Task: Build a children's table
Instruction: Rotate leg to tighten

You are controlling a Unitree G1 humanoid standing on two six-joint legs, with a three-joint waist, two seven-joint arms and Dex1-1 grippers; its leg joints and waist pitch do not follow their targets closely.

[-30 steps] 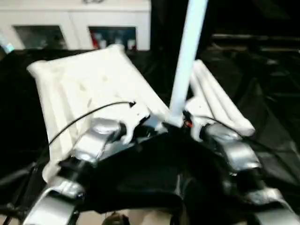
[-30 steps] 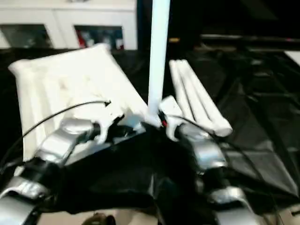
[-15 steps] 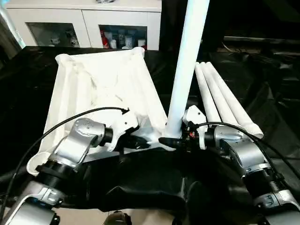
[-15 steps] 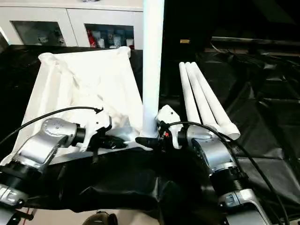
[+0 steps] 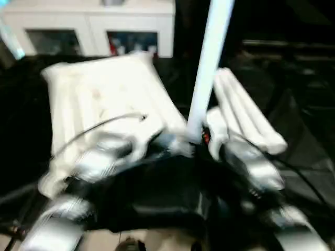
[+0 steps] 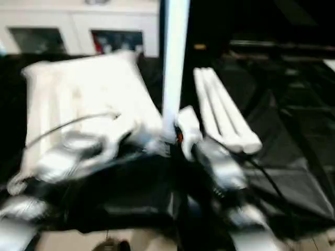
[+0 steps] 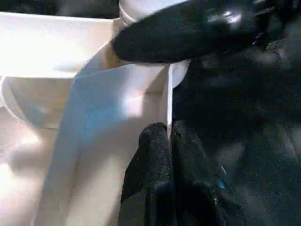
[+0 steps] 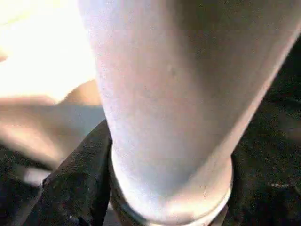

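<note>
Upright leg [image 5: 208, 68] apparently between right end effector [image 5: 201, 137] fingers.

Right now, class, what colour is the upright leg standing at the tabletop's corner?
White; the upright leg shows best in the right eye view.

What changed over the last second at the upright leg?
No clear move of the parts; the views shift with the camera. The upright leg stays standing at the table top near corner, right gripper at its base, left gripper shut on the rim. Three spare legs untouched.

A white cabinet [image 5: 89, 26] with glass doors stands behind the black sheeting [image 6: 293, 136].
</note>
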